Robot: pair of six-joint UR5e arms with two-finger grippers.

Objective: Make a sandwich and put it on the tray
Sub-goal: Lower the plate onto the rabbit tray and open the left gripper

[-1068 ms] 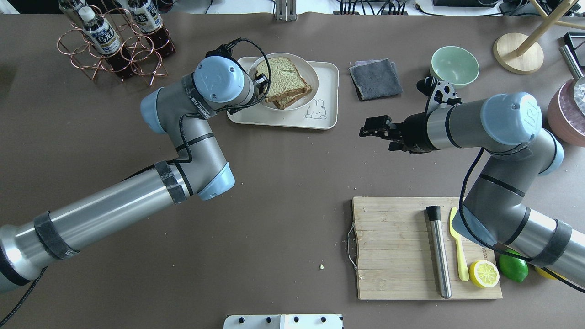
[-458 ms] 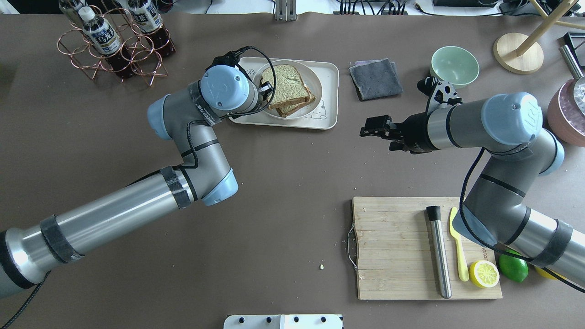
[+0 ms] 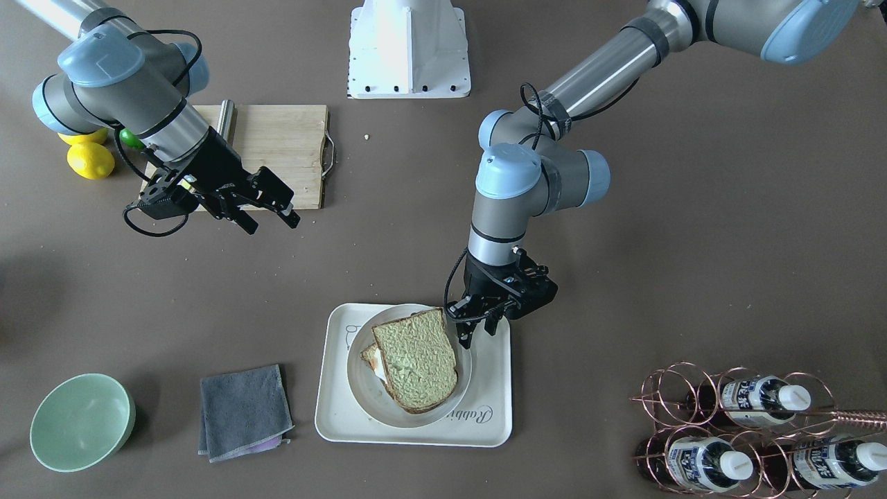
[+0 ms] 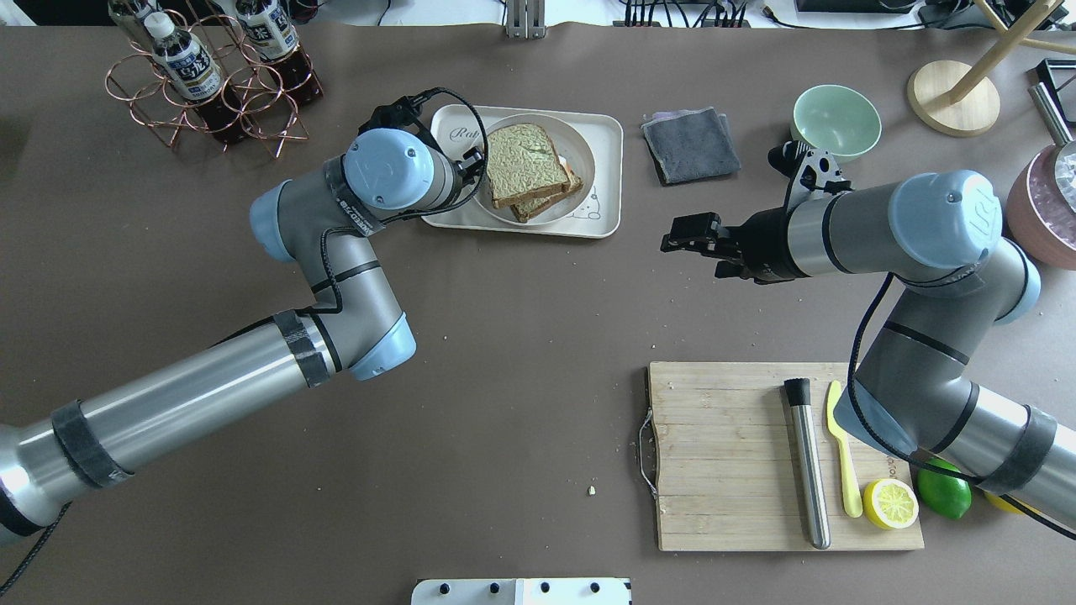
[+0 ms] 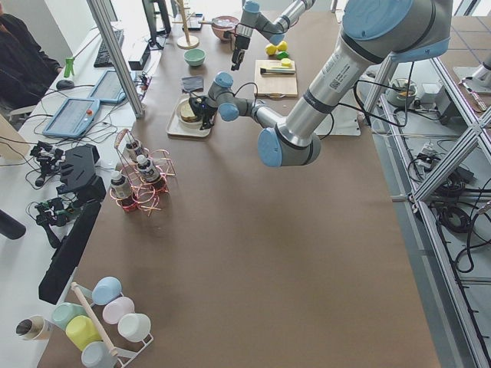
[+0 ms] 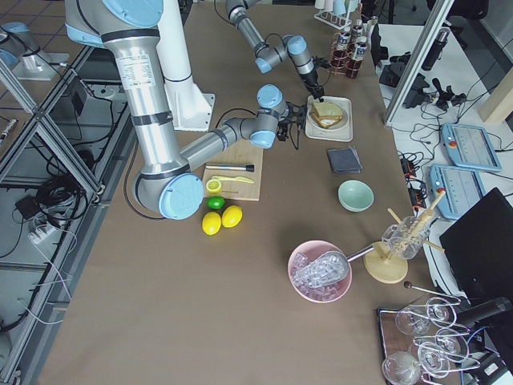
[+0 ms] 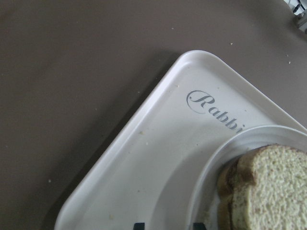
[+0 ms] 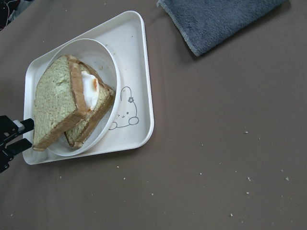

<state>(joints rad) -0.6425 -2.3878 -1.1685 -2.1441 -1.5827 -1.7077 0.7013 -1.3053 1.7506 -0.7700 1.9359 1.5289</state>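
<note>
The cream-white, rounded-rectangle plastic tray point(image 3: 485, 412) with a raised rim lies on the brown bench point(image 3: 624, 277). On it stands a round grey-white plate point(image 3: 374, 400) holding the sandwich point(image 3: 416, 360), two brown-crusted bread slices with pale greenish faces. From how things lie, the task looks all but complete. The top slice sits skewed over the lower one, and the right wrist view shows the white-and-orange fried egg point(image 8: 88, 86) peeking out between them on the side away from the left arm. The left end effector point(image 3: 477, 333) hovers over the tray's corner on the side toward the copper wire bottle rack point(image 3: 755, 423). Its fingers are parted, close to the plate's rim and holding nothing. The right end effector point(image 3: 272, 223) hangs well apart from the tray, fingers spread and empty. A folded grey cloth point(image 3: 242, 410) lies near the tray on the side opposite the rack. The sandwich is probably light, soft and easily crushed. It is a loose stack, so its slippery egg could let the top slice slide if tipped or squeezed. Any further handling would be safer by the plate's stiff rim or the tray's raised edge, kept level, rather than by pinching the bread.
</note>
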